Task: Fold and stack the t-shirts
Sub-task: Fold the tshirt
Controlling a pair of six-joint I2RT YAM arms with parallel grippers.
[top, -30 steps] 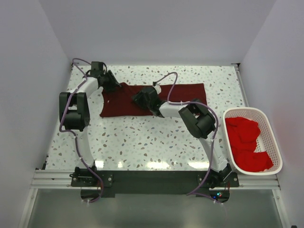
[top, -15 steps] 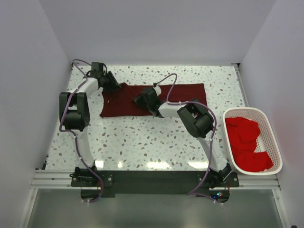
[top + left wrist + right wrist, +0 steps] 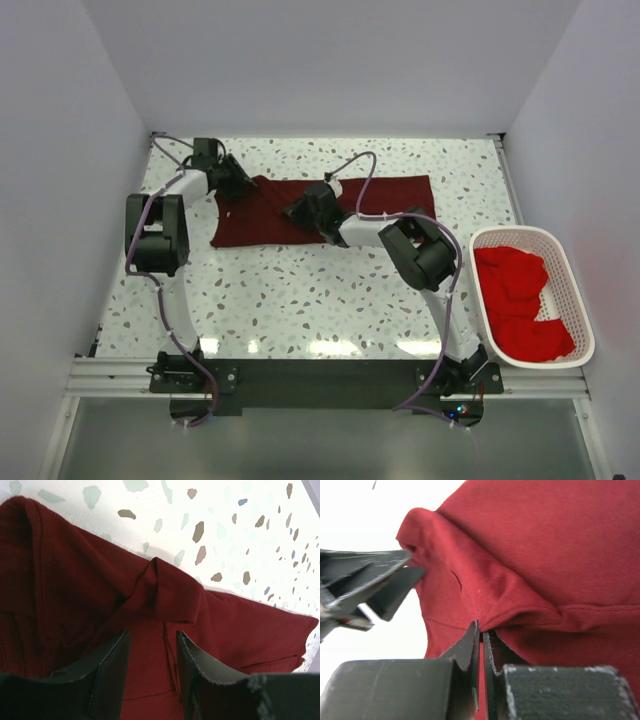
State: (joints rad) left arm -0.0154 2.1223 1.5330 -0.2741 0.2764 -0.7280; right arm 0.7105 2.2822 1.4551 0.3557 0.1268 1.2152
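Maroon t-shirt [image 3: 390, 192] lies spread along the far counter [image 3: 300, 300]. Right claw [image 3: 296, 210] is clamped on a mid-shirt fold. Left claw [image 3: 152, 636] stands apart over the shirt's left edge. Red t-shirts [image 3: 520, 300] fill the white basket [image 3: 516, 231] at right.

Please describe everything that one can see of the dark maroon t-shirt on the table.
The dark maroon t-shirt is soft cloth, spread wide and mostly flat on the far part of the speckled table. Hems and seams show; a wrinkled ridge rises near its left end. The right pincer is shut on a fold near its middle; the left pincer stands open over its left end.
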